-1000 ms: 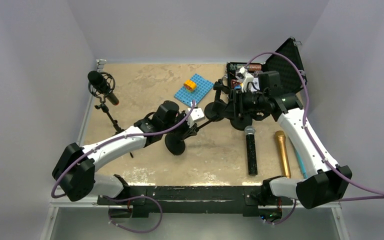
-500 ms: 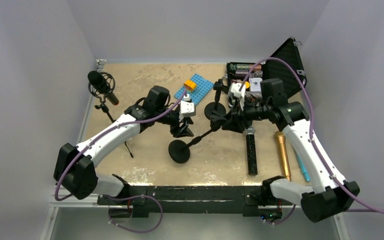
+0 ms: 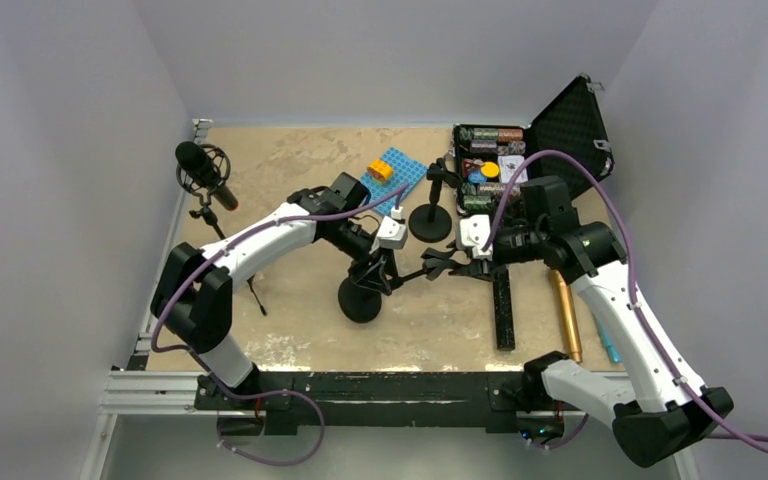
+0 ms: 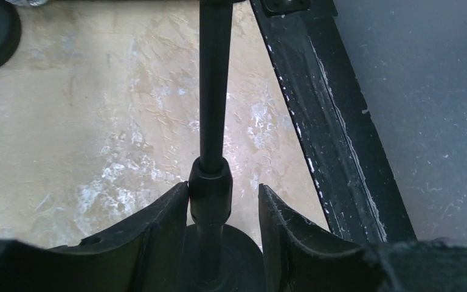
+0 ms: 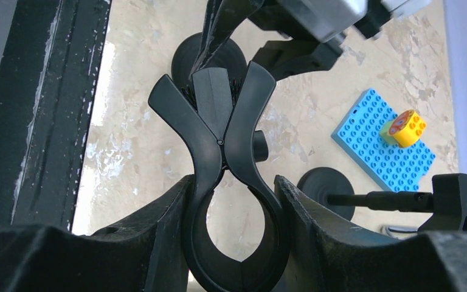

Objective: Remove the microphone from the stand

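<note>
A black stand with a round base (image 3: 360,300) leans its pole (image 4: 214,91) toward the right. My left gripper (image 3: 373,272) straddles the pole's collar (image 4: 210,185) just above the base; its left finger touches the collar, the right finger stands apart, so it is open. The stand's spring clip (image 5: 210,131) is pinched at its ring between the fingers of my right gripper (image 5: 234,182), and the ring is empty. A black handheld microphone (image 3: 503,315) lies on the table to the right of the stand, under the right arm.
A gold microphone (image 3: 564,320) lies beside the black one. A second small stand (image 3: 430,215) is behind, a tripod with a shock-mounted microphone (image 3: 200,165) at far left. Blue brick plate (image 3: 392,172) and an open black case (image 3: 570,125) sit at the back.
My left gripper opened, let go of the pole and moved to the collar near the base. The right gripper carried the clip forward, away from the case.
</note>
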{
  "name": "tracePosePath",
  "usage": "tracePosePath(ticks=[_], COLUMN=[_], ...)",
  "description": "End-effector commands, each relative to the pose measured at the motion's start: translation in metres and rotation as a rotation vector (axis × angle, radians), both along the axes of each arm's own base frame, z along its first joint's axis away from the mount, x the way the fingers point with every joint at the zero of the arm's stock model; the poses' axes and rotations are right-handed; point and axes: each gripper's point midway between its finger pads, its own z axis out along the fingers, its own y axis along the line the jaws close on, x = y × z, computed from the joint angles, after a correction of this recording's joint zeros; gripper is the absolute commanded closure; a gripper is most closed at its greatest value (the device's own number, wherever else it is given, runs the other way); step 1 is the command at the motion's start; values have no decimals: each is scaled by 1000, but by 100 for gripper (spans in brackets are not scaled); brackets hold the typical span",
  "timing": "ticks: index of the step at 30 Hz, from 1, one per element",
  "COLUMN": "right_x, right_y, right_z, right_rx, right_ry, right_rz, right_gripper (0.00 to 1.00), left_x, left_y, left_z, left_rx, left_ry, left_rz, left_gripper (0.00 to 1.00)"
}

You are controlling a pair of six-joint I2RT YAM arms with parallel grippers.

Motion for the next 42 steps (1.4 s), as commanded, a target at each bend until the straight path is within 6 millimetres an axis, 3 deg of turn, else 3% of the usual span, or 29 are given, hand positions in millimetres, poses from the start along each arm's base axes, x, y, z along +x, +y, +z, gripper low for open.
tracePosePath(ticks=[1, 3, 5, 8, 9, 11, 12, 14, 15, 16, 18, 21, 23, 29, 34, 36, 42], right_x=[15, 20, 34, 70, 80, 87, 84, 76, 71, 68, 63, 50, 39, 18, 9, 11, 22], right_y=[0, 2, 6, -1, -7, -16, -15, -10, -4, 1, 6, 9, 7, 0, 0, 3, 7], right_z=[4, 7, 19, 32, 33, 28, 29, 28, 27, 26, 26, 26, 25, 13, 2, 1, 15], right_rx=[-15, 6, 58, 138, 152, 174, 219, 260, 253, 244, 224, 174, 139, 22, -50, -47, 4], right_ry=[-76, -33, 10, 258, 364, 625, 728, 826, 837, 838, 789, 611, 480, 181, -2, -32, 33], right_rz=[-19, -67, -160, -539, -691, -909, -957, -960, -905, -850, -741, -517, -379, -122, -22, -30, -149], right_gripper=[100, 100, 100, 100, 100, 100, 100, 100, 100, 100, 100, 100, 100, 100, 100, 100, 100], left_x=[-9, 4, 18, 45, 64, 113, 121, 110, 102, 94, 80, 55, 42, 17, 17, 13, 4], left_y=[-10, -16, -18, -19, -17, 7, 14, 0, -11, -18, -26, -26, -18, -5, -20, -26, -31], left_z=[-3, -10, -10, -1, 3, 20, 26, 37, 43, 44, 44, 35, 27, 12, 14, 13, 1], left_rx=[-69, -67, -73, -104, -99, -74, -84, -118, -149, -170, -206, -191, -163, -145, -163, -173, -153], left_ry=[-8, -26, -77, -159, -206, -262, -229, -145, -123, -110, -116, -169, -189, -202, -123, -97, -91], left_rz=[-35, 48, 142, 332, 469, 905, 1009, 957, 890, 838, 725, 521, 412, 150, 84, 58, 62], left_gripper=[55, 62, 75, 100, 100, 100, 100, 97, 88, 71, 55, 45, 43, 42, 45, 50, 78])
